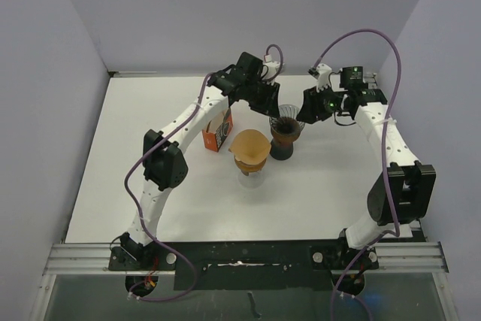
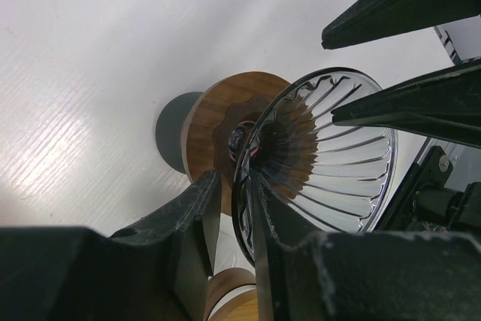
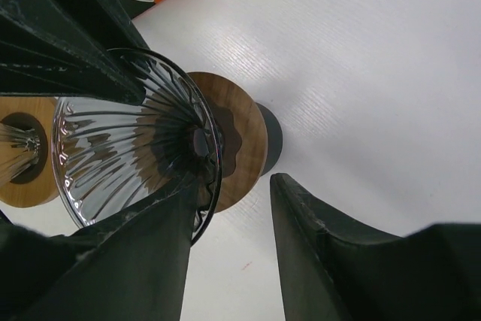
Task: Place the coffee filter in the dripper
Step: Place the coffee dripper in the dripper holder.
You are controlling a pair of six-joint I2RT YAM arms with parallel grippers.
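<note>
- Target vessel: ribbed clear-glass dripper (image 1: 286,124) with a wooden collar (image 2: 214,110), upright on a dark round base (image 2: 171,133) at the far middle of the white tabletop (image 1: 150,186). Its cone is bare, with no paper inside.
- Brown paper cone filter (image 1: 250,146): seated point-down in a second glass stand (image 1: 251,178), just beside the dripper on its near left. Neither claw touches it. An orange carton (image 1: 218,134) stands just left of that.
- Left claw (image 2: 233,186): fingers narrowly apart, straddling the dripper rim, one inside and one outside. A sliver of tabletop shows between the outer finger and the glass, so it is not clamped yet.
- Right claw (image 3: 234,180): fingers well apart at the opposite side of the rim, holding nothing.
- Judged step: steadying the dripper before fetching the filter; task barely begun.
- To do it well: close on the rim gently, since the glass is thin and the stack looks top-heavy, and keep it upright. One claw holding should suffice. Free the other to pinch the filter by its upper edge and lift it straight up. Lower it point-first along the cone's axis, then release so the paper sits against the ribs.
</note>
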